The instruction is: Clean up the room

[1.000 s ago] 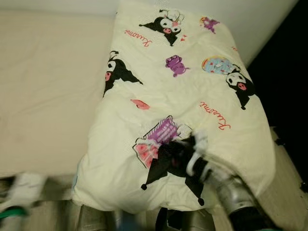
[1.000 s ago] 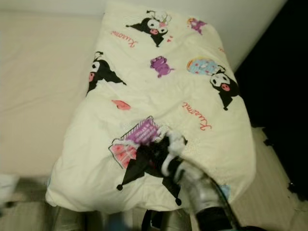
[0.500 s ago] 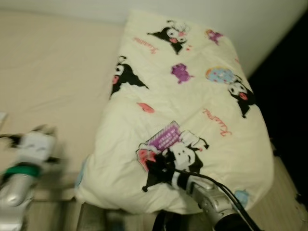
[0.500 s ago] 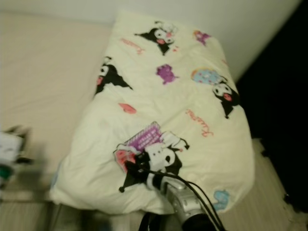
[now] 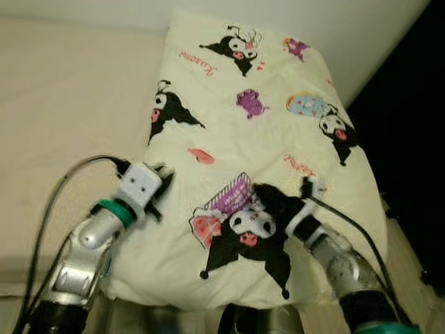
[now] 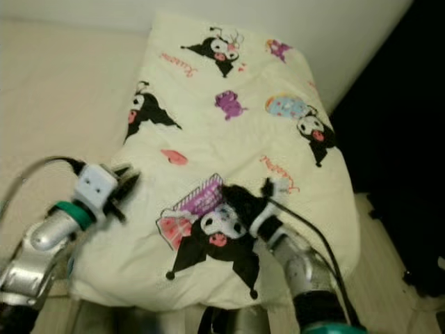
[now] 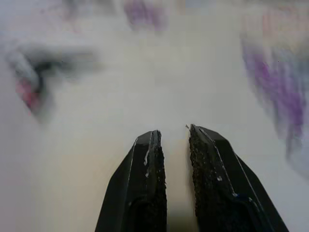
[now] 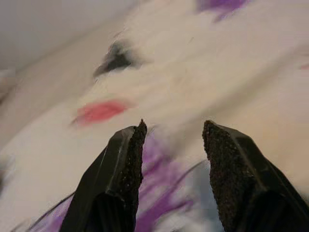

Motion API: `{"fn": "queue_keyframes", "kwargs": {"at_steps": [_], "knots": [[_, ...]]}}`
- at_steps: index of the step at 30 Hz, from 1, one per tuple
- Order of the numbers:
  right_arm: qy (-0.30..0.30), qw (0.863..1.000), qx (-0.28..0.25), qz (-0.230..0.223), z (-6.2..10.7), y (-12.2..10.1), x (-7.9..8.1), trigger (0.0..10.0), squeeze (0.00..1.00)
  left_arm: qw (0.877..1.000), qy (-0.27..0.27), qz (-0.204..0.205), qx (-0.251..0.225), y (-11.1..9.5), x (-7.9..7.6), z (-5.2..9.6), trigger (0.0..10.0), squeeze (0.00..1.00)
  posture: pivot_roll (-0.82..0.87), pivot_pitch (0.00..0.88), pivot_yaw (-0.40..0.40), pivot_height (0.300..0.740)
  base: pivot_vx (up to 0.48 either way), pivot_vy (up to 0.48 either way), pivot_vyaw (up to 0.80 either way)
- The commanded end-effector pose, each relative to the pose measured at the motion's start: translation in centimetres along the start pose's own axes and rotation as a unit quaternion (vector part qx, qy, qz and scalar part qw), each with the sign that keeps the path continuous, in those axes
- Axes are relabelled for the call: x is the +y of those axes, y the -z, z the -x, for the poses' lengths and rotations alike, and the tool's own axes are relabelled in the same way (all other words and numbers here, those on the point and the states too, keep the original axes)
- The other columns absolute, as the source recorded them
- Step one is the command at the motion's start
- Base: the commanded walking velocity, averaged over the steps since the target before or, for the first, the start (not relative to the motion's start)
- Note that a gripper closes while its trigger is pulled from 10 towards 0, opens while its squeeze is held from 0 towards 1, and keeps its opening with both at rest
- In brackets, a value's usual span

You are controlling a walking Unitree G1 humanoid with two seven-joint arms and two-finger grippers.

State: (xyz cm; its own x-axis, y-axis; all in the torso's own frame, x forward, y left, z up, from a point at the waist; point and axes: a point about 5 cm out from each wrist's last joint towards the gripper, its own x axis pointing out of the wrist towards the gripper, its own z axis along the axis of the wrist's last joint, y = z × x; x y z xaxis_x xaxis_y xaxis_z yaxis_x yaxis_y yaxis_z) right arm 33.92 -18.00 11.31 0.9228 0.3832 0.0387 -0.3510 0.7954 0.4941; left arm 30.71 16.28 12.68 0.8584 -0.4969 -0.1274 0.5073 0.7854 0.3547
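Bed-making step: both arms reach over the cream cartoon-printed folded quilt [image 5: 264, 139] on the beige bed [image 5: 62, 104] — left tool [image 7: 174, 137] nearly closed, right tool [image 8: 174, 133] parted, both empty; next, grip its near edge.

The bed's width is split: the folded cartoon-print quilt [image 5: 264, 132] is piled along the right side, while the bare beige mattress [image 5: 62, 111] to its left is left open for a gripper to pass. Beyond the quilt's right edge, only a narrow strip of pale floor [image 5: 410, 257] is seen beside a dark area.
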Motion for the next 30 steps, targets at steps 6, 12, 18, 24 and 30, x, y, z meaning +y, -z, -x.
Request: {"fn": "queue_keyframes", "kwargs": {"at_steps": [6,12,18,24,30], "knots": [[0.1,0.995,-0.007,-0.015,0.7,0.9,-2.3,10.0,0.0,0.964,0.054,0.033,0.26,11.2,-3.1,7.3,10.0,0.0,0.2,0.132,-0.122,0.572,0.0,0.0,0.0],[0.094,0.995,0.007,-0.023,0.3,1.5,-2.0,10.0,0.0,0.941,0.03,0.038,0.336,14.1,-4.2,12.8,10.0,0.0,0.23,0.139,-0.135,0.572,0.0,0.0,0.0],[0.085,0.996,0.005,-0.014,-0.4,1.1,-1.8,10.0,0.0,0.943,-0.044,0.003,0.33,12.5,-2.2,16.5,10.0,0.0,0.24,0.136,-0.14,0.572,0.0,0.0,0.0],[0.084,0.996,0.007,-0.014,0.1,0.7,-2.5,10.0,0.0,0.982,-0.072,-0.06,0.165,3.8,-0.1,16.9,10.0,0.0,0.26,0.144,-0.148,0.572,0.0,0.0,0.0],[0.068,0.997,0.047,-0.009,1.3,2.3,-3.1,10.0,0.0,0.989,0.026,-0.147,0.02,-7.9,0.4,16.3,10.0,0.0,0.29,0.149,-0.158,0.572,0.0,0.0,0.0]]}}
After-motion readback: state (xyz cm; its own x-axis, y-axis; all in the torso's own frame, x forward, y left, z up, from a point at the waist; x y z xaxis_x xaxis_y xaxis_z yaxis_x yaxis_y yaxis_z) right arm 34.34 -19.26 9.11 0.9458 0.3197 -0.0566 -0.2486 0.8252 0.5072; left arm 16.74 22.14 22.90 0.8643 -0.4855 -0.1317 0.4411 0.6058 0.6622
